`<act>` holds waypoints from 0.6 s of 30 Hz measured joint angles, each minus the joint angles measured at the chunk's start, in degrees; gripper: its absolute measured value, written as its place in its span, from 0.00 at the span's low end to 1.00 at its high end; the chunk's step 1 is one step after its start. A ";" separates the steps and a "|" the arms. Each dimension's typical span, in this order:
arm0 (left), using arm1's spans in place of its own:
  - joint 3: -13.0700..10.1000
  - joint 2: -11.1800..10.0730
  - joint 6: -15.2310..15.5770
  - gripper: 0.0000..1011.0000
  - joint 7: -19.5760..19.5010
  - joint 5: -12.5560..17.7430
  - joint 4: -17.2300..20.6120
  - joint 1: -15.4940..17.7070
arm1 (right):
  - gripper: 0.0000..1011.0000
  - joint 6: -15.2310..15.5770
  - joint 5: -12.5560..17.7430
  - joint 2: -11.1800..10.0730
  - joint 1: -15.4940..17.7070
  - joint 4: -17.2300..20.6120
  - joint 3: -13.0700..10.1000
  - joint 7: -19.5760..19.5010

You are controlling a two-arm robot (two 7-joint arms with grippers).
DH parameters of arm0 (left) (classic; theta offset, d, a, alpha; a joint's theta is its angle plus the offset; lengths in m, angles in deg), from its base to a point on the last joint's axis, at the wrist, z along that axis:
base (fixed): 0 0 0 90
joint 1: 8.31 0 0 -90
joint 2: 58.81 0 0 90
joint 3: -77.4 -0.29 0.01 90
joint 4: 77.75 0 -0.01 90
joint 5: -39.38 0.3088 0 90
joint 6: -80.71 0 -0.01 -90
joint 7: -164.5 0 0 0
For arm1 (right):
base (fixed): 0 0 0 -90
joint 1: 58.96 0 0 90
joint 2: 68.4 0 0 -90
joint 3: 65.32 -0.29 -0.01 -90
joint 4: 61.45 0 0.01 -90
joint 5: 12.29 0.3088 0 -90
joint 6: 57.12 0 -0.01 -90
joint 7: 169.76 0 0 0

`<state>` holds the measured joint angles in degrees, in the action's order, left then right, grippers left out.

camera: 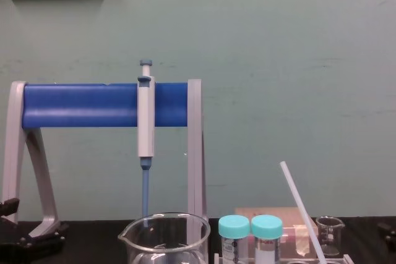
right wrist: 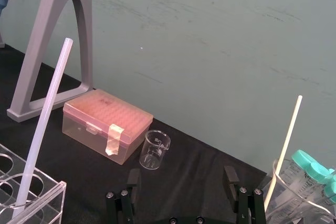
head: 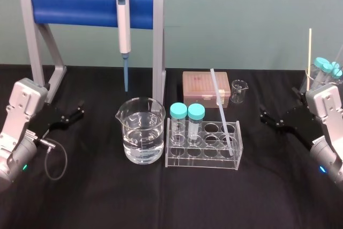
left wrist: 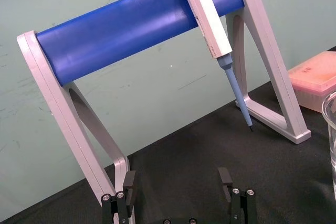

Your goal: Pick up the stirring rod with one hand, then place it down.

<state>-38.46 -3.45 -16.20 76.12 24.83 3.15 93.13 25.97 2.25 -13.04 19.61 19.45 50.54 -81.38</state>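
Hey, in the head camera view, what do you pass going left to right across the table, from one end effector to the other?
Left end effector, large beaker, teal-capped tubes, stirring rod, small beaker, right end effector.

Left gripper (head: pixel 79 110): black, with blocky jaws ending in flat rectangular pads. Small silver screw heads (left wrist: pixel 106 198) sit in pairs on the jaw mounts.
Left wrist housing (head: pixel 24 103): silver-grey, boxy, with rounded corners. A small green light (head: pixel 24 167) shows lower on the arm.
Grey cable (head: pixel 58 160): thin, looping from a metal plug (head: pixel 47 143) at the left wrist.
Right gripper (head: pixel 265 116): same black build, with matching paired screws.
Right wrist housing (head: pixel 328 105): silver-grey, with a small blue light (head: pixel 321 169) below.
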 joint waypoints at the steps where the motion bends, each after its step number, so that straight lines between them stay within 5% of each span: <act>1: 0.00 0.00 0.00 0.99 0.00 0.00 0.00 0.00 | 0.99 0.00 0.00 0.00 0.00 0.00 0.00 0.00; 18: 0.00 0.00 0.00 0.99 0.00 0.00 0.00 0.00 | 0.99 0.00 0.00 0.00 0.00 0.00 0.00 0.00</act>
<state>-38.46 -3.45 -16.20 76.12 24.83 3.15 93.13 25.97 2.25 -13.04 19.61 19.45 50.54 -81.39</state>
